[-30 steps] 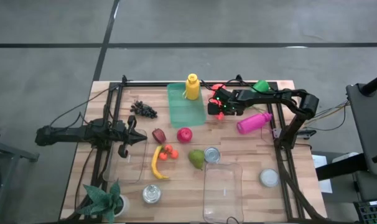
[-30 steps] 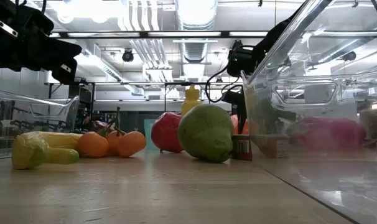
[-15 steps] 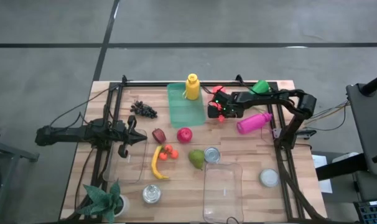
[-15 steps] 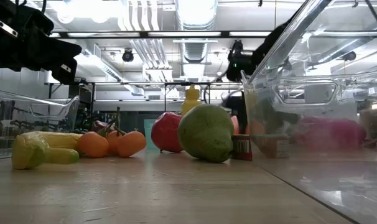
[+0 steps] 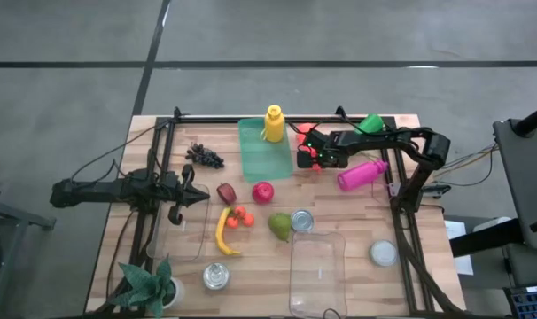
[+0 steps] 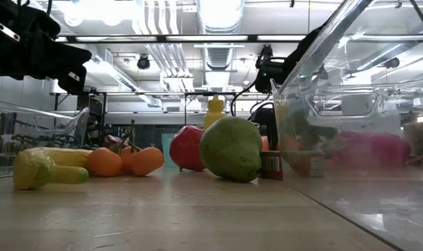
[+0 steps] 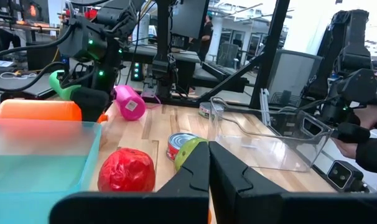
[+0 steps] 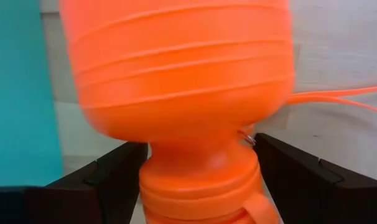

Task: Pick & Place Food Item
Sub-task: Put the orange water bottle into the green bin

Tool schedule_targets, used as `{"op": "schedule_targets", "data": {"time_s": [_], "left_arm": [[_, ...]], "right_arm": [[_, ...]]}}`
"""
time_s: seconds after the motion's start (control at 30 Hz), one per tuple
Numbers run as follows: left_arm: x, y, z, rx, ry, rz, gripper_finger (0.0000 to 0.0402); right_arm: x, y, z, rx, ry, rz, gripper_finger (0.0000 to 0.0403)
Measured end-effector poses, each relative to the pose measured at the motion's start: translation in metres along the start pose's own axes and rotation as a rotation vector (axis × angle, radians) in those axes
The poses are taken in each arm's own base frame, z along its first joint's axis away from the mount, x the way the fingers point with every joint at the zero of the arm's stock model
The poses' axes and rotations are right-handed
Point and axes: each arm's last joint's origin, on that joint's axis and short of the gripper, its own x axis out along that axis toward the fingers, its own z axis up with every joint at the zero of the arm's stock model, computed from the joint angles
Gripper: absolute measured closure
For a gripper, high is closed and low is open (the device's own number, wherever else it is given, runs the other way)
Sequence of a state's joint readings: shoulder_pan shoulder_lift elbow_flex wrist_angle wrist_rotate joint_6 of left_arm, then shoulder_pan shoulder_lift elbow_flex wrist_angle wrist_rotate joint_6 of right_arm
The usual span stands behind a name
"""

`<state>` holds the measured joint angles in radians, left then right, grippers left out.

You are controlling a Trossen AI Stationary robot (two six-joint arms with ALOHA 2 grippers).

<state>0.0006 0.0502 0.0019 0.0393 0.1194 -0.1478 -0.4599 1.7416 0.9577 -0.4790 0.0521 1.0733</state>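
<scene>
Beside the green tray (image 5: 261,151), the right pincer (image 5: 306,151) has spread wider; only its wrist view shows the orange bottle (image 8: 182,93) between open fingers.

light wooden worktop (image 5: 339,213), bearing green tray (image 5: 263,155), grapes (image 5: 204,157), banana (image 5: 222,232), pear (image 5: 279,226), tin can (image 5: 301,221), pink bottle (image 5: 361,174), clear bins (image 5: 316,270), potted plant (image 5: 150,283)

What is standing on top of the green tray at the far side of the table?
A yellow bottle stands on the far right corner of the green tray; the rest of the tray looks bare. The part of the tray under the bottle cannot be seen.
</scene>
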Motion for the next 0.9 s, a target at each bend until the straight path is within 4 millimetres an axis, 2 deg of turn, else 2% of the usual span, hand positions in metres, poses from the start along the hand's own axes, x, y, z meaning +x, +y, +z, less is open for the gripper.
{"op": "schedule_targets", "data": {"time_s": [0.37,0.63,0.9], "left_arm": [[0.0000,0.0000,0.0000,0.000,0.000,0.000,0.0401],[0.0000,0.0000,0.0000,0.000,0.000,0.000,0.0401],[0.0000,-0.0001,0.0001,0.000,0.000,-0.001,0.0401]], "right_arm": [[-0.0004,0.0003,0.0002,-0.005,-0.002,0.003,0.0117],[-0.0007,0.0030,-0.0007,-0.008,-0.006,0.021,0.0201],[-0.0009,0.0040,-0.0018,-0.012,-0.006,0.025,0.0190]]}}
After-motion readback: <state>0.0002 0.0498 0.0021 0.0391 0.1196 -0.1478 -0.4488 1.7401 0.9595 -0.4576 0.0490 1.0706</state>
